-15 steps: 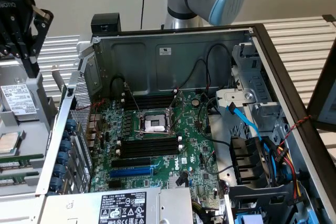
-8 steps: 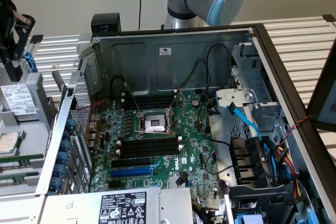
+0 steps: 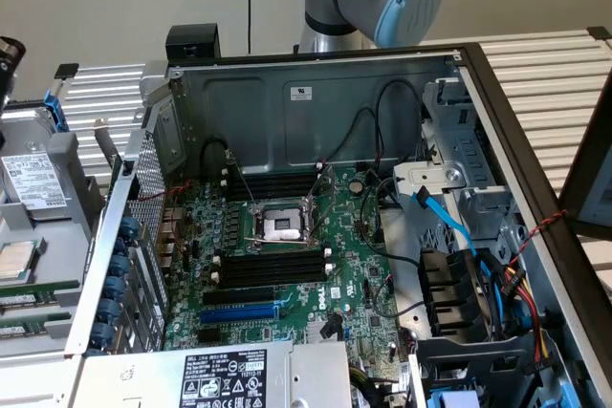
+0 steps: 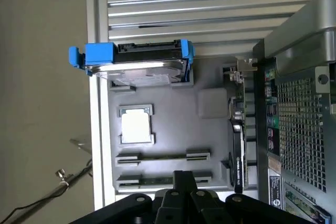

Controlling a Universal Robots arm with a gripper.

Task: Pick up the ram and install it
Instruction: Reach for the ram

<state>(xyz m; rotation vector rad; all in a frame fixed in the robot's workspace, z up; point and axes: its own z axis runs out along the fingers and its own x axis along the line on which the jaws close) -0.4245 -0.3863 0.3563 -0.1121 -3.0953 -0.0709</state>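
Two ram sticks stand on edge in the holders of a grey tray (image 4: 173, 124): one ram stick (image 4: 163, 156) farther from my gripper, the other ram stick (image 4: 152, 180) right by its tip. My gripper (image 4: 184, 176) hangs above the tray with its black fingers shut together and nothing between them, its tip overlapping the nearer stick's end. I cannot tell if it touches. In the exterior view the ram (image 3: 38, 287) shows as thin green strips in the tray at the exterior view's left, beside the open computer case (image 3: 316, 93). The motherboard (image 3: 354, 274) has black memory slots (image 3: 273, 265).
The tray also holds a hard drive in a blue caddy (image 4: 134, 59) and a CPU chip (image 4: 136, 127). The case's perforated metal wall (image 4: 299, 119) rises beside the tray. Inside the case are a CPU socket (image 3: 284, 226), a blue slot (image 3: 239, 312) and loose cables (image 3: 459, 236).
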